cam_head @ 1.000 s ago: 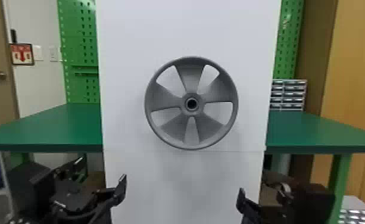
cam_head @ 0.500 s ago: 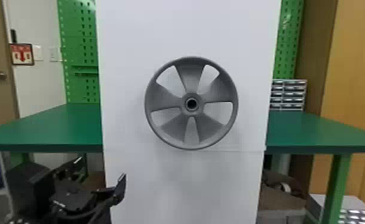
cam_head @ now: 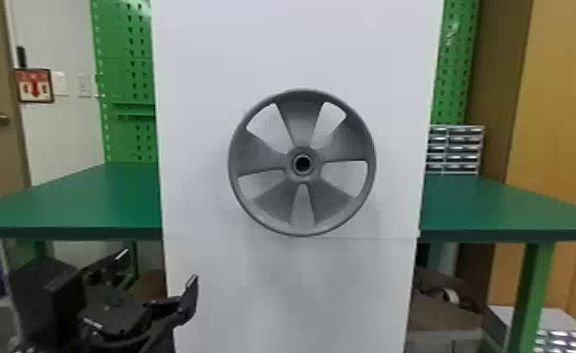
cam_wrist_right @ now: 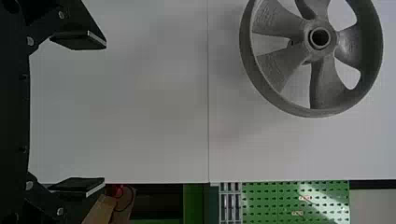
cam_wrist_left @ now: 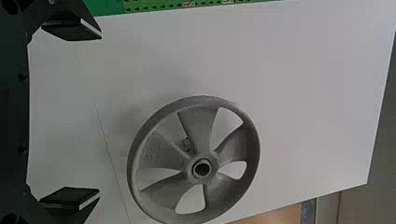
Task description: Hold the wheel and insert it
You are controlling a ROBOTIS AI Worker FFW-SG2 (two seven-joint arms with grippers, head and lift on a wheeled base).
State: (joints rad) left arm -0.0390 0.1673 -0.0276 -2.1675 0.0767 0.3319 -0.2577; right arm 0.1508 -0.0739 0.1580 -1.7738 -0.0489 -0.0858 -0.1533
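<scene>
The left gripper (cam_head: 159, 276) sits low with fingers parted, the right gripper (cam_wrist_right: 105, 114) likewise spread

A wide, flat, dark green tabletop (cam_head: 84, 206) shows on both sides of a tall, smooth white panel (cam_head: 296, 47) that stands upright in front of it. Toward the back, on the right part, sits a small grey rack of stacked drawers (cam_head: 455, 151). The panel's front face bears a round grey five-spoked wheel (cam_head: 300, 117), upright, above a thin horizontal seam.
</scene>
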